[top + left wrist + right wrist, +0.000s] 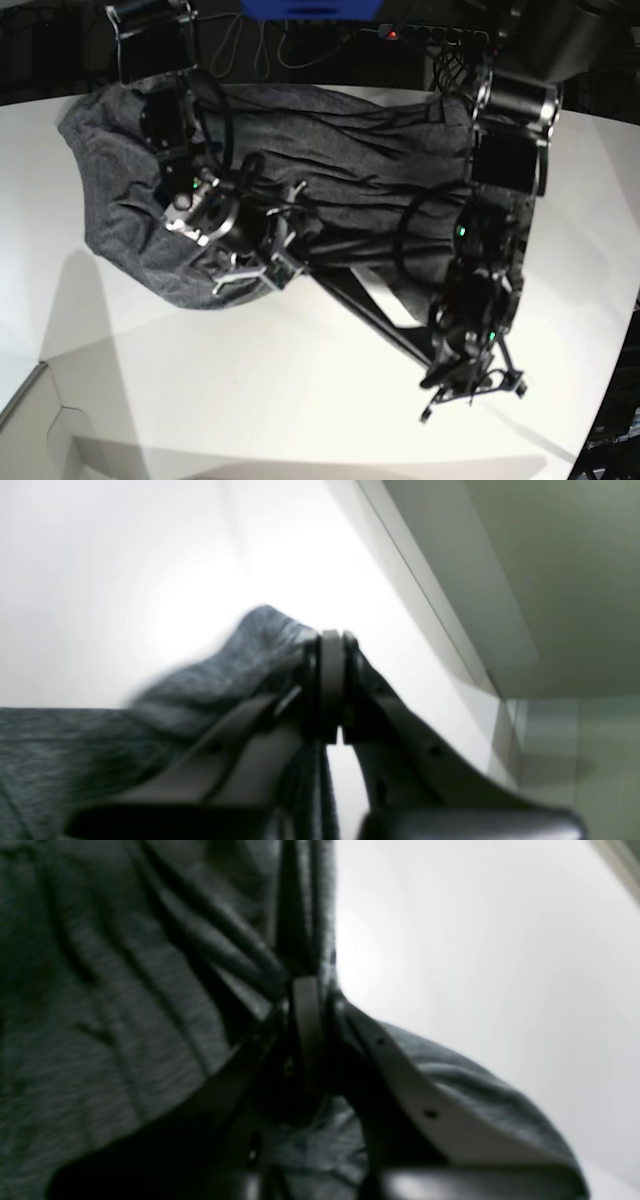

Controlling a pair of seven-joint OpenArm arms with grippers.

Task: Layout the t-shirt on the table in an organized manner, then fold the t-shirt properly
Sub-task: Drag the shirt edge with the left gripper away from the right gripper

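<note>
The dark grey t-shirt lies wrinkled across the back half of the white table. My right gripper is at the shirt's front left edge. In the right wrist view this gripper is shut on a bunched fold of the t-shirt. My left gripper hangs over the table's front right. In its own view the left gripper is shut, with the t-shirt pinched in it and trailing to the left. A taut strip of cloth runs between the two grippers.
A power strip with a red light, cables and a blue object sit behind the table. The table's edge drops off at the lower left. In the left wrist view the table edge runs diagonally, with the floor beyond it.
</note>
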